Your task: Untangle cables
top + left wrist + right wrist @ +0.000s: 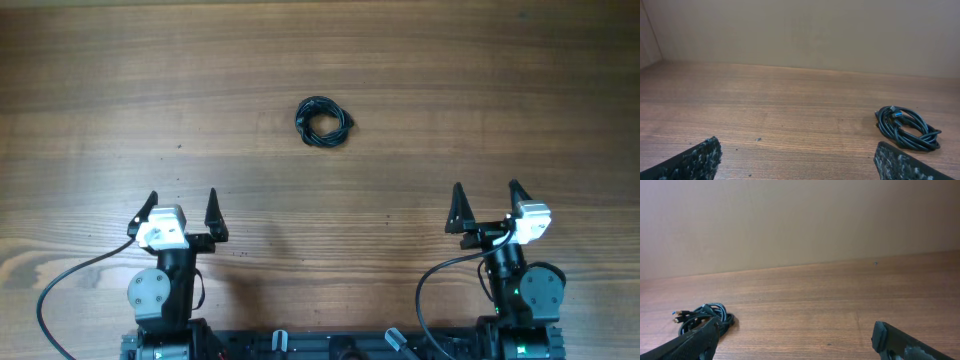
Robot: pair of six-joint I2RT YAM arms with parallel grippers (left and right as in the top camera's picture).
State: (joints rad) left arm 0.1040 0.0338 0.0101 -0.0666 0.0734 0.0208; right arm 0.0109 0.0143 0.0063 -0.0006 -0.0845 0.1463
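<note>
Two arms were parked at the near edge of the brown wood-grain table [90,90], both empty. The white-and-black left gripper [181,200] was at roughly 8 o'clock in the overhead view: claw spread wide, nothing between the fingers, well apart from the work.

The thin black cables [324,122], wound into one small tight ring, lay flat on the wood at about 12 o'clock overhead, farther out than both arms and between them. In the left wrist view they sat at 4 o'clock, in the right wrist view at 8 o'clock. Small plug ends [676,314] poked out at the ring's edge.

The white-and-black right gripper [486,190] was at roughly 4 o'clock: claw also wide, holding nothing, well apart from the ring.

Risks, as judged:
- The ring looked small and dense, so a pinch would likely catch several strands at once and lift the whole knot, not one loop.
- Pulling both ways on the same strand would tighten it.
- The plug ends could snag inside a loop.
- The cords lay flush on the wood, so the fingers could scrape the table or slip off.
- Both arms converging on one small target could collide.
</note>
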